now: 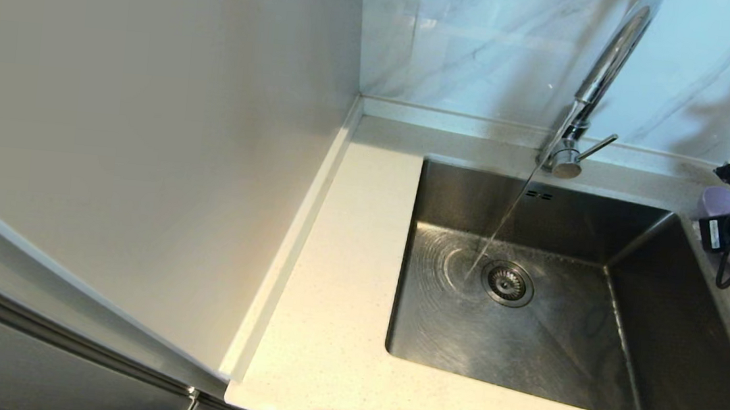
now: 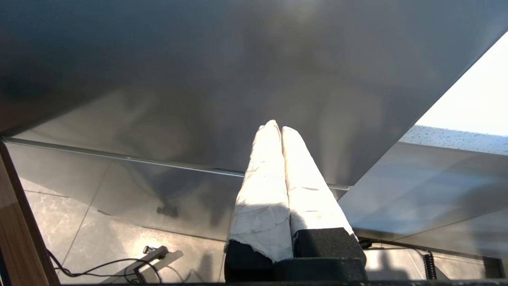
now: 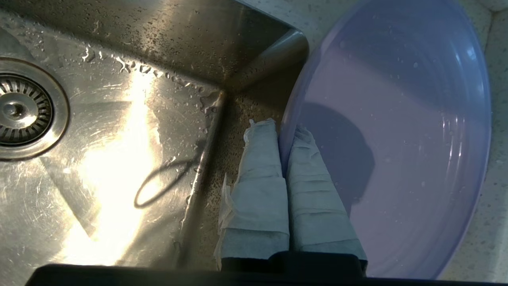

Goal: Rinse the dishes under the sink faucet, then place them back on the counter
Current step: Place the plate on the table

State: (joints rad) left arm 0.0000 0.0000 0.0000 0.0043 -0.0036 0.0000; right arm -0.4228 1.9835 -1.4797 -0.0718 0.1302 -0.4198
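Water runs from the tall chrome gooseneck faucet (image 1: pixel 605 67) into the steel sink (image 1: pixel 589 357). Right gripper (image 3: pixel 282 133) pinches the rim of the wide lilac plastic plate (image 3: pixel 405 139) on the speckled cream counter (image 1: pixel 327 334) beside the basin. That thin, wet edge grip could let it slip when lifted.

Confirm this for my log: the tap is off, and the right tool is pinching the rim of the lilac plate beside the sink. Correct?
Not quite: the faucet is running. The head view shows a stream falling into the sink beside the drain strainer. The rest holds: the right tool is pinching the rim of the lilac plate beside the sink, as the right wrist view shows.
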